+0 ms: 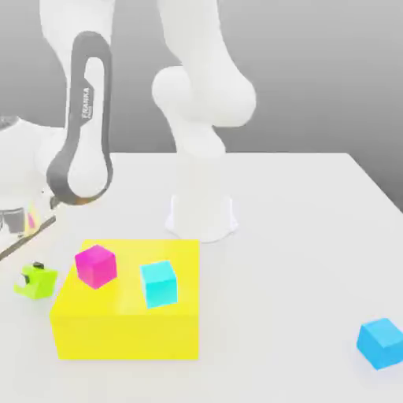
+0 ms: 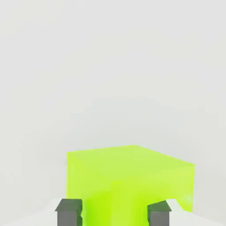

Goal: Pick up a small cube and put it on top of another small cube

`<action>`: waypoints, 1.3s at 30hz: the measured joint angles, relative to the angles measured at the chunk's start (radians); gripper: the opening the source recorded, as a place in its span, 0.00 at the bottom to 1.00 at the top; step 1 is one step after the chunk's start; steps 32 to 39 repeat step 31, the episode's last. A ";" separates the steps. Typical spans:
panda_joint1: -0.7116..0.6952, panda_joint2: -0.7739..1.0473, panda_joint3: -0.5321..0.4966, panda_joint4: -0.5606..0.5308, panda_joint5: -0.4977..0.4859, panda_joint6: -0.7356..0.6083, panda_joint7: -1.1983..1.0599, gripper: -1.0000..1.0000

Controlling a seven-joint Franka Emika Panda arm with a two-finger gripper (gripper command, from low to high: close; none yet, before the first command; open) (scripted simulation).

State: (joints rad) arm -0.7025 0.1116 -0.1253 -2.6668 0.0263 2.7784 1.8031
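the lime-green cube (image 1: 35, 281) sat on the white table (image 1: 299, 260) near the exterior view's left edge, just beside the left face of the yellow block (image 1: 126, 319) and apart from it by a thin strip of table. in the hand view the same green cube (image 2: 128, 181) stood between the two dark fingertips (image 2: 69, 211), one at each of its side faces; the gripper (image 2: 114, 212) was clenched on the lime-green cube, which looked to rest on the table. in the exterior view a dark finger (image 1: 38, 267) showed at the cube's top edge.

on top of the yellow block stood a magenta cube (image 1: 96, 265) toward its back left corner and a cyan cube (image 1: 160, 283) nearer the middle, the two apart from each other. a blue cube (image 1: 382, 343) lay on the table well apart from the rest, at the exterior view's lower right.

the white arm (image 1: 83, 118) bent down from its base (image 1: 201, 212) behind the block and reached toward the exterior view's left, where the green cube lay.
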 joint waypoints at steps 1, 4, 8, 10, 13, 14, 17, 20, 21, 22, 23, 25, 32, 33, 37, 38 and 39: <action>0.012 -0.036 0.006 -0.005 -0.026 -0.031 -0.012 0.00; 0.056 -0.145 0.035 -0.020 -0.077 -0.125 -0.083 0.00; 0.113 -0.290 0.056 -0.039 -0.090 -0.251 -0.224 0.00; 0.149 -0.363 0.067 -0.048 -0.082 -0.314 -0.305 0.00; 0.215 -0.471 0.076 -0.063 -0.060 -0.407 -0.434 0.00; 0.232 -0.492 0.078 -0.069 -0.053 -0.422 -0.469 0.00; 0.247 -0.443 0.080 -0.099 -0.045 -0.343 -0.501 0.00; 0.249 -0.368 0.080 -0.127 -0.044 -0.240 -0.506 1.00; 0.249 -0.368 0.080 -0.127 -0.044 -0.240 -0.506 1.00; 0.249 -0.368 0.080 -0.127 -0.044 -0.240 -0.506 1.00; 0.249 -0.368 0.080 -0.127 -0.044 -0.240 -0.506 1.00; 0.249 -0.368 0.080 -0.127 -0.044 -0.240 -0.506 1.00; 0.247 -0.481 0.083 -0.087 -0.048 -0.393 -0.502 1.00; 0.247 -0.481 0.083 -0.087 -0.048 -0.393 -0.502 1.00; 0.247 -0.481 0.083 -0.087 -0.048 -0.393 -0.502 1.00; 0.247 -0.481 0.083 -0.087 -0.048 -0.393 -0.502 1.00; 0.247 -0.481 0.083 -0.087 -0.048 -0.393 -0.502 1.00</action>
